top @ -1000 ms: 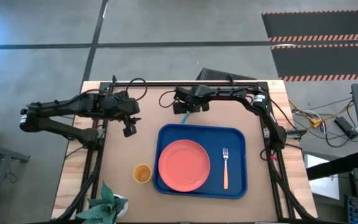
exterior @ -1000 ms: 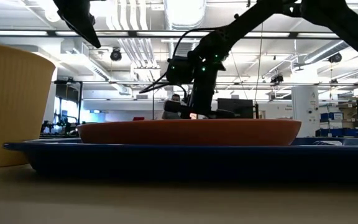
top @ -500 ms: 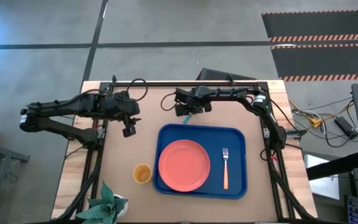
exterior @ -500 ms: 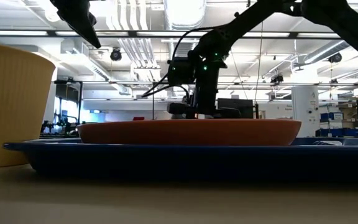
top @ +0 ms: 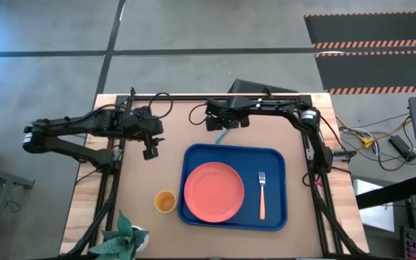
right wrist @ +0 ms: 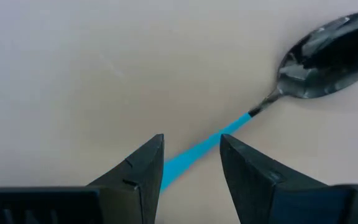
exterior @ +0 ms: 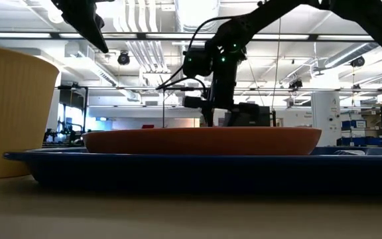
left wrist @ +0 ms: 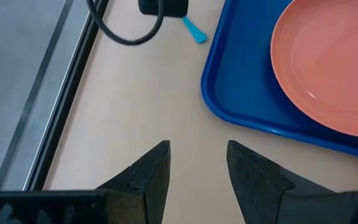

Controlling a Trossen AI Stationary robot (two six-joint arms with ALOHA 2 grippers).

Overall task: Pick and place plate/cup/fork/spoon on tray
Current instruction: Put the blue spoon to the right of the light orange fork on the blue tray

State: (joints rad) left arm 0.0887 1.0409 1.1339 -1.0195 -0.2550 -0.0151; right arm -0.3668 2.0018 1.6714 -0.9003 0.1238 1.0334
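Lifted slightly since before: right gripper (right wrist: 191, 162), fingers spread astride teal-handled, dark-bowled spoon (right wrist: 272, 99) lying on table behind blue tray (top: 193, 155); handle running between fingers. Left gripper (left wrist: 194, 168) spread, farther.

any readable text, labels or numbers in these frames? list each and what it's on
None readable.
The tray, plate, cup, fork and spoon carry no print.
The room behind the table in the low view shows a few panels and screens, too small and blurred to read.
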